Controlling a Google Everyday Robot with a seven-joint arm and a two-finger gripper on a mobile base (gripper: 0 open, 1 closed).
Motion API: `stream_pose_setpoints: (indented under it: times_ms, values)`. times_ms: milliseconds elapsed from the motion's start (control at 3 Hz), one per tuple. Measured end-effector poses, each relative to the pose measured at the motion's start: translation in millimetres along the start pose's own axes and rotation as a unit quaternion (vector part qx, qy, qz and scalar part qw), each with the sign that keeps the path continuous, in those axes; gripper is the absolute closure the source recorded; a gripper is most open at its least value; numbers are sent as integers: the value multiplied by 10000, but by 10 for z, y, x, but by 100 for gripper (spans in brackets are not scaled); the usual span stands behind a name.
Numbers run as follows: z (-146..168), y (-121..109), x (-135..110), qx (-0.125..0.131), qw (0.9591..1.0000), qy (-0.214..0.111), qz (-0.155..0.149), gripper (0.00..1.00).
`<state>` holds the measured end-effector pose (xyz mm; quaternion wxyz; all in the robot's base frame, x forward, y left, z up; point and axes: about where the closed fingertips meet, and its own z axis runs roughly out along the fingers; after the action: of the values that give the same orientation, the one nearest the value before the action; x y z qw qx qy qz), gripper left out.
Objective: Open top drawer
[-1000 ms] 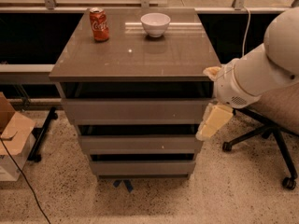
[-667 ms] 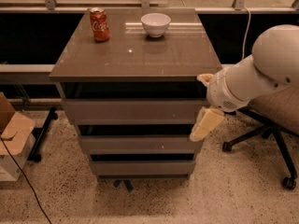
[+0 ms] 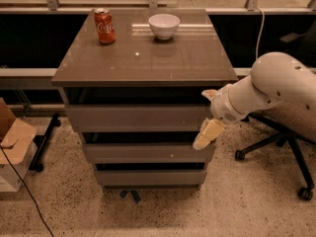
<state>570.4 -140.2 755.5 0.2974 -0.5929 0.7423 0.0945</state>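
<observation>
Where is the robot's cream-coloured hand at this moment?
In the camera view, the hand sits at the right end of the flat grey-taupe top drawer, just below the glossy brown cabinet top.

Can (image 3: 104, 26) and bowl (image 3: 164, 25) atop the cabinet (image 3: 148, 58), can left; gripper (image 3: 210, 113) at the right end of the top drawer (image 3: 138, 116).

The gripper (image 3: 208, 113) is hanging at the right end of the top drawer (image 3: 138, 116), fingers spread, with a chair (image 3: 295, 122) crowding close behind its arm. In front of the drawers the floor (image 3: 163, 211) is lying open. A box (image 3: 15, 142) and a cable (image 3: 25, 191) are sitting off to the left.
</observation>
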Motion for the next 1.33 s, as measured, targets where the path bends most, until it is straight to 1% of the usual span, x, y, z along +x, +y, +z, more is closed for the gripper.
stream_pose_setpoints:
  times_ms: [333, 667, 1000, 1333]
  values:
    - [515, -361, 136, -172, 9997, -135, 98, 0]
    - [515, -361, 136, -171, 9997, -134, 99, 0]
    - [571, -387, 154, -90, 9997, -91, 184, 0]
    - [694, -480, 190, 45, 9999, 13, 166, 0]
